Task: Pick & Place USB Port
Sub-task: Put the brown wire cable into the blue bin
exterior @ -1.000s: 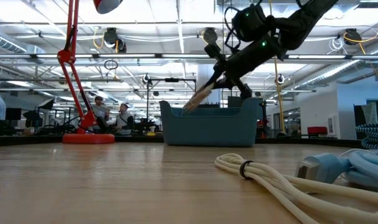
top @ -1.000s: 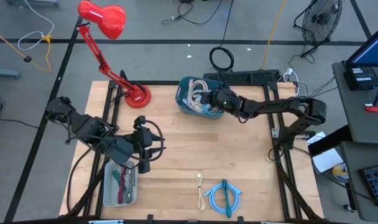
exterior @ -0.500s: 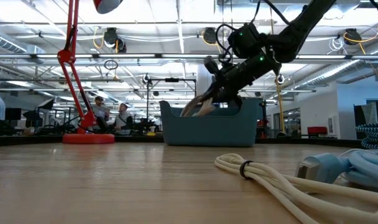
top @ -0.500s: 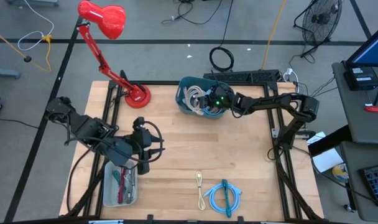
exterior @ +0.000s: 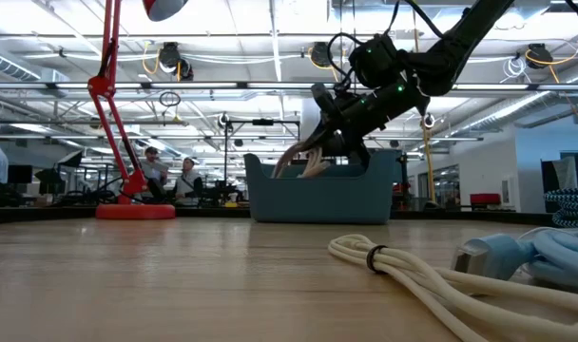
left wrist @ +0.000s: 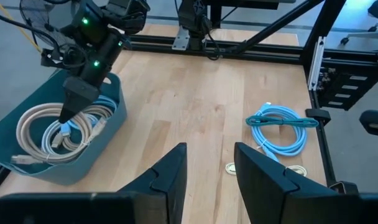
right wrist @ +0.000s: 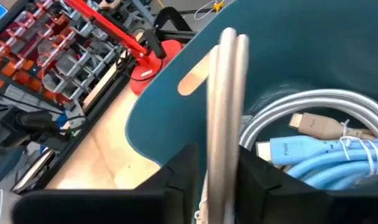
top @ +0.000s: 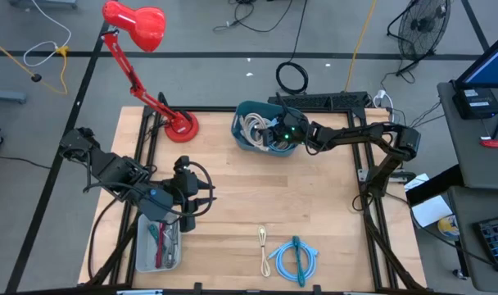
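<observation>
A wooden worktop point(top: 314, 213) is seen from above, with a dark robot arm on each side. At the far edge, near the middle, sits a teal bin point(top: 242, 138) filled with coiled cables: cream loops point(left wrist: 36, 127) and a light blue one point(right wrist: 326, 163).

The right tool point(top: 273, 131) reaches in from the right and hangs over the bin's opening. Its wrist camera shows the two dark fingers point(right wrist: 179, 171) closed narrowly on a beige cable point(right wrist: 225, 93), which runs as a doubled strand up from between them, in front of the bin's inner wall. In the table-level view the beige strands point(exterior: 294, 160) hang from the tool point(exterior: 329, 142) down toward the bin's rim point(exterior: 317, 195). The cable's far end is hidden inside the bin.

The left tool point(top: 201, 199) waits above the left part of the worktop, well apart from the bin, with its fingers point(left wrist: 170, 177) partly open and holding nothing.

On the near part of the worktop lie a coiled light blue cable point(top: 295, 259) and, just to its left, a bundled cream cable point(top: 264, 246). A clear tray point(top: 141, 260) with small red and green items sits at the near left corner. A red desk lamp point(top: 142, 49) stands at the far left corner, left of the bin.

People point(exterior: 170, 173) sit in the room far behind the worktop.
</observation>
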Robot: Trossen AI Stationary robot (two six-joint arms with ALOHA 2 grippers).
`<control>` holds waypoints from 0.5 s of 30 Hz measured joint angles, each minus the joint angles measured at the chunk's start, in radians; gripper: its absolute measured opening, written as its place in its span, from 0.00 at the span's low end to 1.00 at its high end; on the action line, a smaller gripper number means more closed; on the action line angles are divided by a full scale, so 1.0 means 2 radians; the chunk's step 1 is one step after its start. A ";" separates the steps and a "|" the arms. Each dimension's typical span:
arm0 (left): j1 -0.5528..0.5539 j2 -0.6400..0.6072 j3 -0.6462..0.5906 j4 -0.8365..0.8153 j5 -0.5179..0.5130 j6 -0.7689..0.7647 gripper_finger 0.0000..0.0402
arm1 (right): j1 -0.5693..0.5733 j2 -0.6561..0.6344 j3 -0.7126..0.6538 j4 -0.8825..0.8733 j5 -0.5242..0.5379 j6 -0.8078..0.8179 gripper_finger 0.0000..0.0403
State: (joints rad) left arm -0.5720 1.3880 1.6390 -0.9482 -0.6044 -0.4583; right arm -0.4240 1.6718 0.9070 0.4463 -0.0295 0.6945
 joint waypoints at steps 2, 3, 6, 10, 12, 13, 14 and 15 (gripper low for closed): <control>0.000 0.000 0.000 0.000 0.000 0.000 0.34 | 0.000 0.000 0.000 -0.004 0.000 -0.002 0.23; 0.000 0.000 0.000 0.000 0.000 0.000 0.34 | 0.000 0.000 0.000 -0.006 0.000 -0.002 0.25; 0.000 0.000 0.000 0.000 0.000 0.000 0.34 | 0.000 0.000 0.000 -0.011 0.001 -0.002 0.33; 0.000 0.000 0.000 0.000 0.000 0.000 0.34 | 0.000 0.000 0.000 -0.016 0.001 -0.007 0.40; 0.000 0.000 0.000 0.000 0.000 0.000 0.34 | -0.001 -0.001 0.000 -0.016 0.003 -0.009 0.42; 0.000 0.000 0.000 0.000 0.000 0.001 0.34 | -0.002 -0.005 0.000 -0.021 0.008 -0.010 0.42; 0.000 0.000 0.000 0.000 0.000 0.002 0.34 | -0.003 -0.008 -0.001 -0.025 0.014 -0.012 0.42; 0.000 0.000 0.000 0.000 0.000 0.001 0.34 | -0.004 -0.011 -0.001 -0.025 0.018 -0.016 0.42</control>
State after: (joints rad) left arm -0.5720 1.3880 1.6390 -0.9488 -0.6037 -0.4555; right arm -0.4311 1.6489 0.9052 0.3962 0.0062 0.6618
